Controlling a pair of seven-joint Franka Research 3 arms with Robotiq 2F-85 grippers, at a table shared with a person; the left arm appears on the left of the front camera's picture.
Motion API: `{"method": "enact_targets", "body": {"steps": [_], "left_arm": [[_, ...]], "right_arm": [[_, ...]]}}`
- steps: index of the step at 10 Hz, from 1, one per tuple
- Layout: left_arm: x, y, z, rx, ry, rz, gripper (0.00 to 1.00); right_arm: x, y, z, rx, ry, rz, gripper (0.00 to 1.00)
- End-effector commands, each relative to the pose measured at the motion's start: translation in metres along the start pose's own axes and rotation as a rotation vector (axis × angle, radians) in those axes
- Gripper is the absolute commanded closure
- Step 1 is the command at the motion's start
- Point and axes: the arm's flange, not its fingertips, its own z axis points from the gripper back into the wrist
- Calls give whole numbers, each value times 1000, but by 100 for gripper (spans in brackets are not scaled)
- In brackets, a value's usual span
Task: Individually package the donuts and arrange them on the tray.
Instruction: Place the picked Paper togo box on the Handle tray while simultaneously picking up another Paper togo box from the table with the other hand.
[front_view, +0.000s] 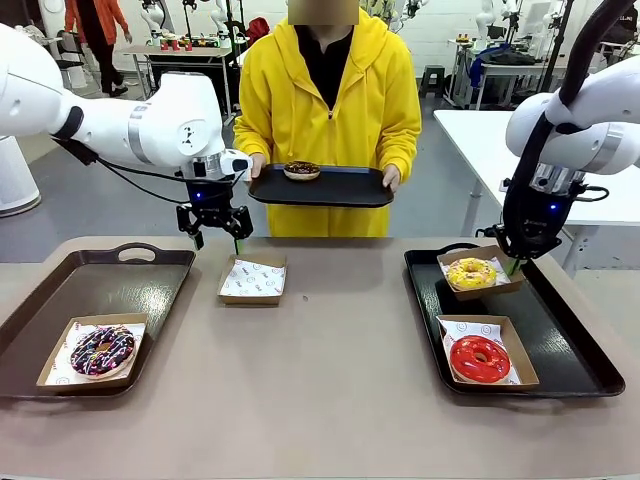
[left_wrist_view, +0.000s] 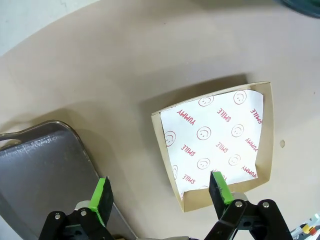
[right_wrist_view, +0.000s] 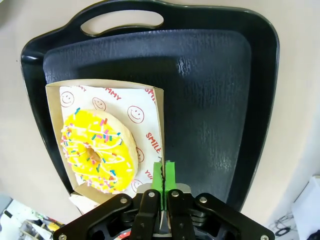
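Donuts: yellow (front_view: 471, 272) and red (front_view: 479, 359) boxed on the right tray (front_view: 565, 345), drizzled one (front_view: 102, 350) boxed at the left tray's (front_view: 60, 300) near edge. Right gripper (right_wrist_view: 162, 176) pinches the yellow donut's box (right_wrist_view: 156, 107); left gripper (left_wrist_view: 162, 192) gapes above the empty box (left_wrist_view: 267, 130).

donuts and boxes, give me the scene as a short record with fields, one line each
left tray: drizzled chocolate donut in a box
table middle: empty paper-lined box
right tray: yellow sprinkled donut in far box, red donut in near box
person's tray: held above far edge, brown donut on it
left end effector: open, above the table beside the empty box
right end effector: shut on yellow donut's box edge
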Motion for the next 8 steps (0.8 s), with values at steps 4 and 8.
{"method": "enact_targets", "body": {"steps": [4, 8], "left_arm": [[-18, 1, -25, -45, -8, 151, 0], [-21, -5, -40, -19, 16, 207, 0]], "right_arm": [[3, 5, -4, 10, 3, -35, 99], [3, 4, -5, 11, 2, -51, 99]]}}
